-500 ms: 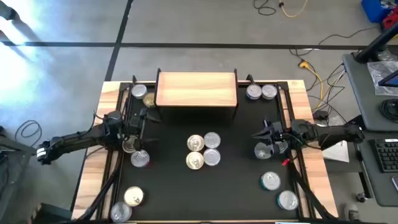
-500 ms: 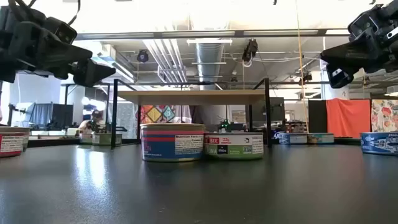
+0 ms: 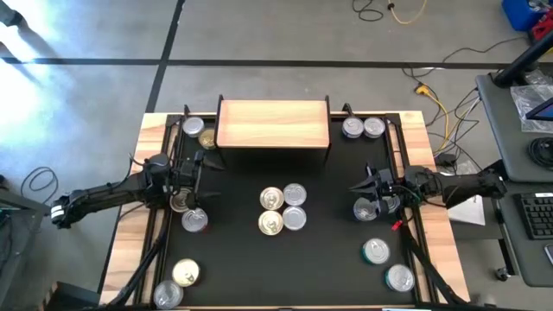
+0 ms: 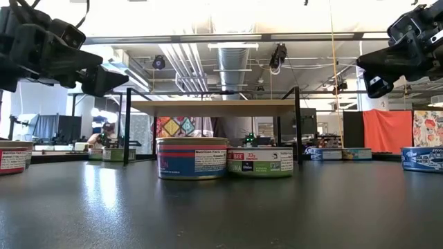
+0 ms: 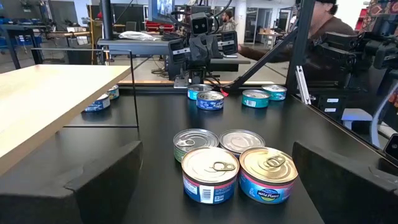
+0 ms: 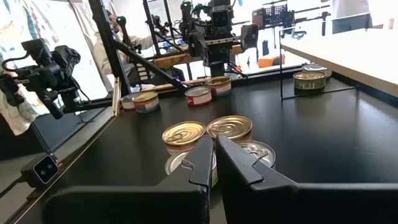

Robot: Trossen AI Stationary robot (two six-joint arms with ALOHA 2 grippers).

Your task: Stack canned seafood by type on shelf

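Several canned seafood tins (image 3: 282, 209) stand in a tight cluster on their bases at the middle of the black table; the left wrist view shows the same tins (image 5: 236, 165). The light-wood shelf (image 3: 273, 123) stands on dark legs at the far middle, its top bare. My left gripper (image 3: 206, 177) hovers open, left of the cluster, pointing level toward it with nothing between its fingers (image 5: 106, 180). My right gripper (image 3: 354, 186) hovers shut, right of the cluster, also pointing at it (image 6: 216, 149). In the low view both hang well above the table.
More tins stand around the table: two by the shelf's left end (image 3: 197, 131), two by its right end (image 3: 362, 128), two under my left arm (image 3: 187, 212), two under my right gripper (image 3: 367, 208), and pairs at the near left (image 3: 177, 283) and near right (image 3: 387, 264).
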